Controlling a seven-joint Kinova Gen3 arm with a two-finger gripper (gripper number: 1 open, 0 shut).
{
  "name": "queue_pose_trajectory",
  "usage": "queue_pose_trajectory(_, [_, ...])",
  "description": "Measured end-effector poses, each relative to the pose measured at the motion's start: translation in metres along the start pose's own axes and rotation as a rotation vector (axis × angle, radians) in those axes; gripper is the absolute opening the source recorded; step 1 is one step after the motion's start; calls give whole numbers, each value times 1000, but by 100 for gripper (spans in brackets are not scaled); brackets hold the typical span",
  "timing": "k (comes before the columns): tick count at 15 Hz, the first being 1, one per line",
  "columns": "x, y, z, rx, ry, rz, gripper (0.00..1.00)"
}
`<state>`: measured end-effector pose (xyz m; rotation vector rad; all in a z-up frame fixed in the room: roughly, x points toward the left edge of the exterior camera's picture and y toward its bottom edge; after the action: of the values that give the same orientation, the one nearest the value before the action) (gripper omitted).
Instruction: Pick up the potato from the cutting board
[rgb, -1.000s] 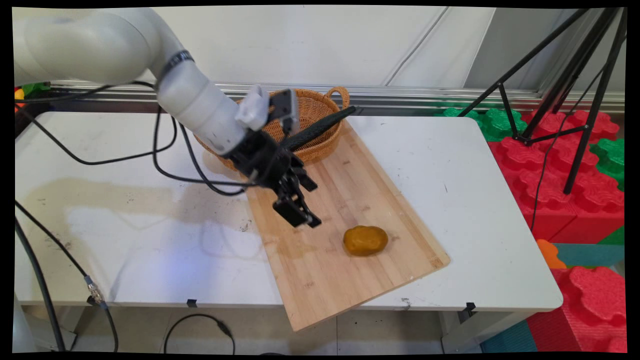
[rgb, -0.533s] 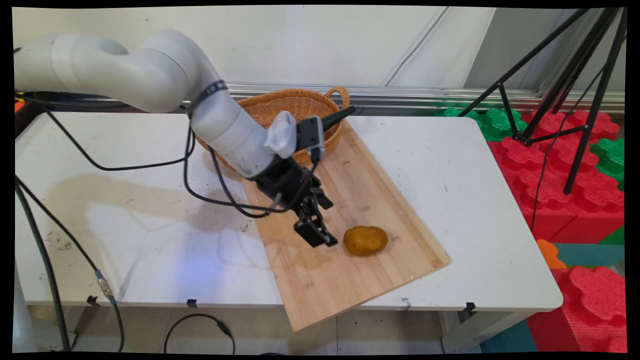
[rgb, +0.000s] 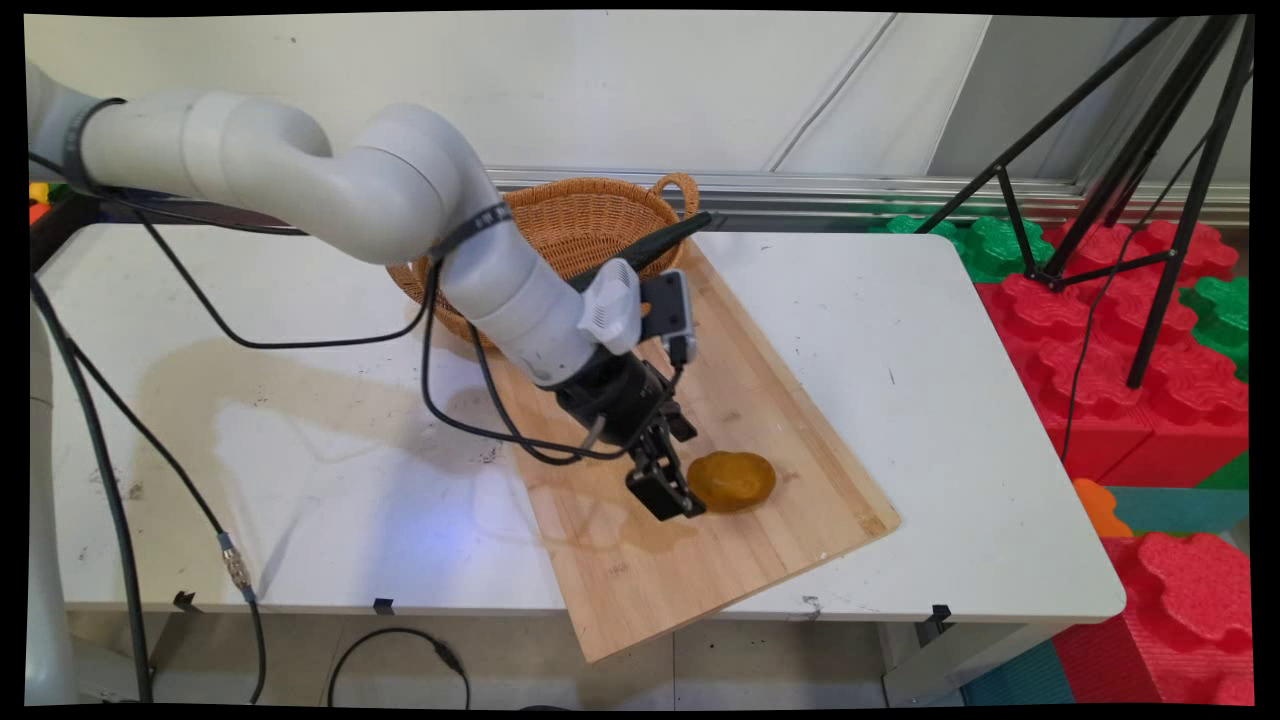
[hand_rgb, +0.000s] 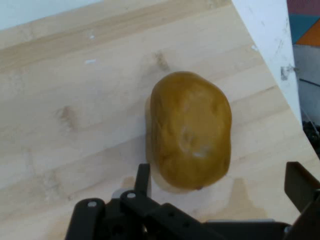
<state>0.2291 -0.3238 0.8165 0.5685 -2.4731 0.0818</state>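
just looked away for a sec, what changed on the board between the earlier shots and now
The claw moved down and toward the table's near right side across the wooden board, ending right beside the potato. In the hand view its open fingers stand on either side of the potato's near end, nothing gripped. The potato, board and wicker basket stayed where they were.

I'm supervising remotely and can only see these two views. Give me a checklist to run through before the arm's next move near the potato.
1. Gripper open: ok, one finger shows on each side of the potato.
2. Potato between the fingers: ok in the hand view.
3. Potato lying flat on the cutting board: ok.
4. Fingers touching the potato: cannot tell.
5. Board around the potato free of other things: ok.
6. Basket and the dark green cucumber in it apart from the gripper: ok.
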Motion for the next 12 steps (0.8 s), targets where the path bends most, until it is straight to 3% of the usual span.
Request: queue_pose_trajectory(12, [16,-5,44,13,-15,24,100])
